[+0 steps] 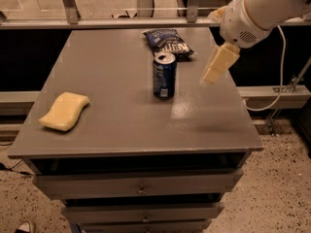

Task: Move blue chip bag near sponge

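Observation:
The blue chip bag (pixel 168 41) lies flat at the far middle of the grey table (pixel 116 115). The pale yellow sponge (pixel 64 111) lies near the table's front left. My gripper (pixel 212 46) hangs above the table's right side, to the right of the bag and apart from it. It is open and empty, with one pale finger (pixel 219 63) pointing down-left and the other partly hidden behind the white wrist (pixel 248 18).
An upright blue soda can (pixel 164 75) stands just in front of the chip bag, near the table's middle. Drawers (pixel 141 183) sit under the tabletop. A rail (pixel 121 22) runs behind the table. A cable (pixel 282 72) hangs at the right.

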